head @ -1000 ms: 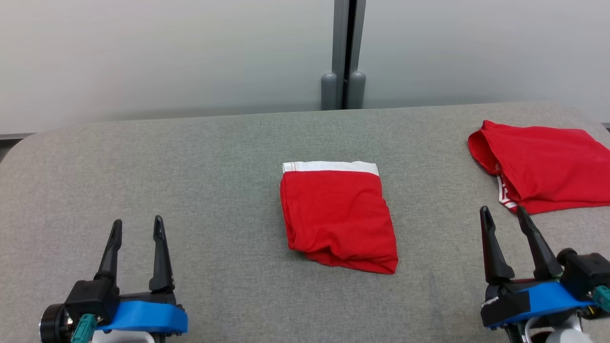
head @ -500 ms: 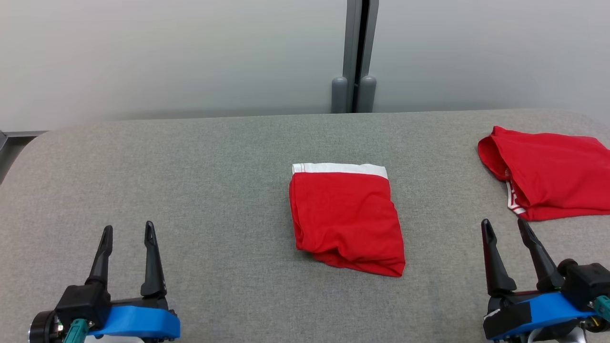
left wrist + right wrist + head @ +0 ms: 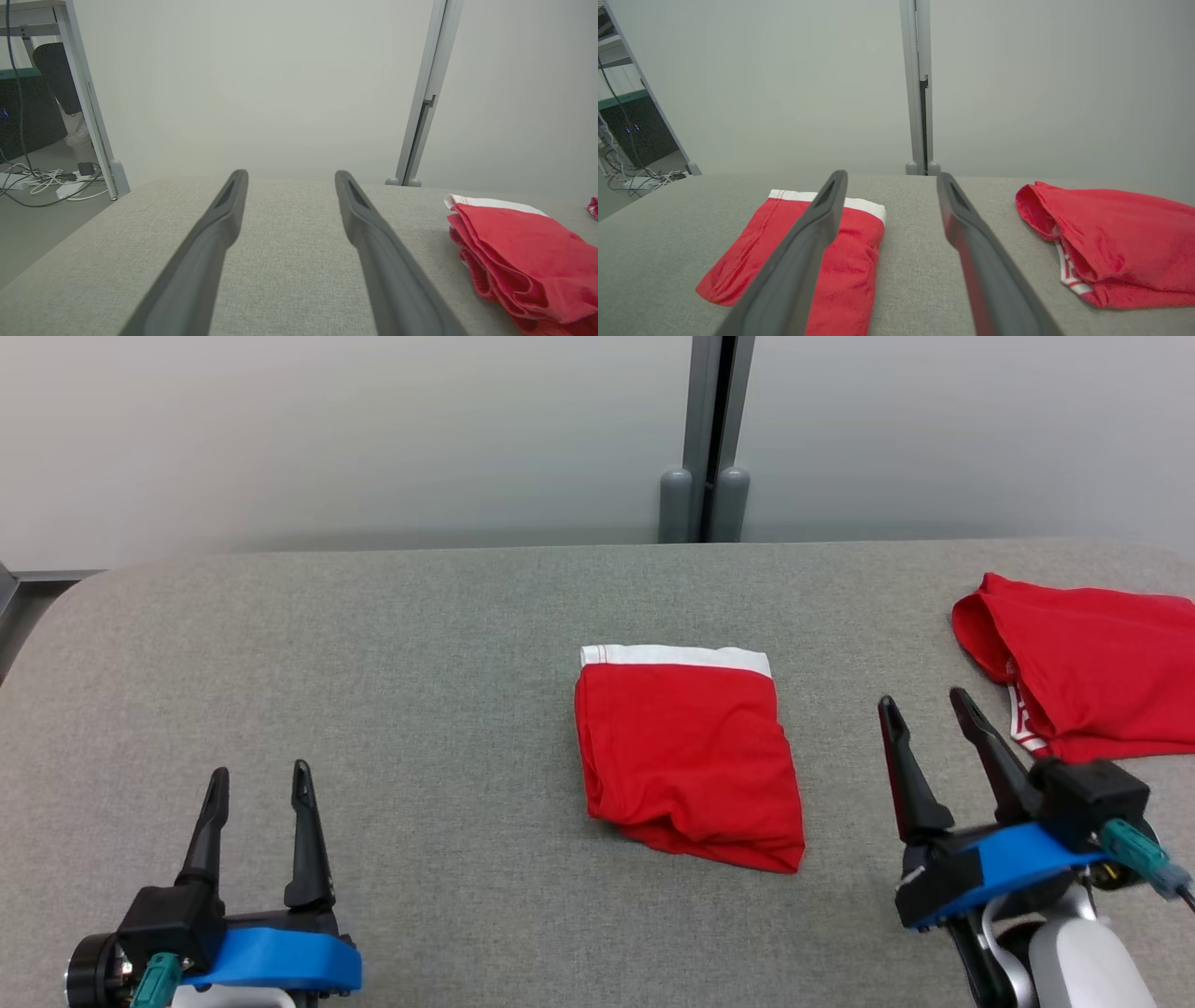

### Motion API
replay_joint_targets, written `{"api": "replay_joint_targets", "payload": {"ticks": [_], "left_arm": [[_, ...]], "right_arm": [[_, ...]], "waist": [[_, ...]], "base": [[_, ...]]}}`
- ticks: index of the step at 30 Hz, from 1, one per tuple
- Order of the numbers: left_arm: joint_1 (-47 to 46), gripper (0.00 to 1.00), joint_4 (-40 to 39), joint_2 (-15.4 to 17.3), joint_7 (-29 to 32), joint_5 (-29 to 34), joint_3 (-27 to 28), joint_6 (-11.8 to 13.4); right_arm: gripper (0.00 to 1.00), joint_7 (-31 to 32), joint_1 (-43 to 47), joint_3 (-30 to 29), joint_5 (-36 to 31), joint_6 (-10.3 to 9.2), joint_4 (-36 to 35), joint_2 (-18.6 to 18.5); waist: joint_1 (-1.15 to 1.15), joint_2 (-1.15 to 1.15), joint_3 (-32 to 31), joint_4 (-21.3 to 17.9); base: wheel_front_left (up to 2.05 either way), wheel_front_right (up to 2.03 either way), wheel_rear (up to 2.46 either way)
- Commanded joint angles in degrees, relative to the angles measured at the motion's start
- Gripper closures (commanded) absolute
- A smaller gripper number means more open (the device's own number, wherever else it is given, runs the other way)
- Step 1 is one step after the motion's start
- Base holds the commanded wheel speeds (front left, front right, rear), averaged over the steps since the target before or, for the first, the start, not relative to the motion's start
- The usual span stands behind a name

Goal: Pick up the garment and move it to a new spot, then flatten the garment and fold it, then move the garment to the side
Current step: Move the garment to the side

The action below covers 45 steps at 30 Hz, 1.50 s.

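Garments: two, red; folded garment (image 3: 686, 756) at desk (image 3: 373, 663) centre, second garment (image 3: 1092, 672) at right edge.
Grippers: two; left gripper (image 3: 260, 777) and right gripper (image 3: 922, 700) both spread wide, empty, flanking the folded garment.

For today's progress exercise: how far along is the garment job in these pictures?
Done: the garment lies folded on the table. In hand: nothing; the left gripper and right gripper stand open and empty. Left: moving it aside, perhaps toward the second garment at the right.

Soft matt red cloth garment (image 3: 686, 761) lies on a coarse grey woven tabletop (image 3: 373, 691).
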Motion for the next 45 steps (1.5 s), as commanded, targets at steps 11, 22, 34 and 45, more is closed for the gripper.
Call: {"api": "replay_joint_targets", "payload": {"ticks": [11,22,34,45], "left_arm": [[-4.4,0.0,1.4,-1.1,-1.0,-0.5,-2.5,-0.5],[-7.8,0.0,3.9,-2.1,-2.2,-1.0,-4.0,-0.7],[-9.1,0.0,5.3,-2.4,-2.6,-1.0,-4.1,-0.7],[-10.9,0.0,4.5,-2.9,-2.6,-1.0,-4.5,-0.9]], "right_arm": [[0.0,5.7,-12.3,2.4,-2.7,0.04,10.9,-0.2],[0.0,3.6,-15.5,-0.1,-4.7,0.04,25.1,-1.3],[0.0,1.1,-17.5,0.0,-3.9,0.03,36.5,-0.8],[1.0,-5.1,-20.4,4.0,-0.4,0.02,35.8,-3.0]], "waist": [[0.0,0.0,4.3,4.9],[0.0,0.0,8.9,9.8],[0.0,0.0,9.9,9.9],[0.0,0.0,11.7,5.4]], "base": [[0.0,0.0,0.0],[0.0,0.0,0.0],[0.0,0.0,0.0],[0.0,0.0,0.0]]}}
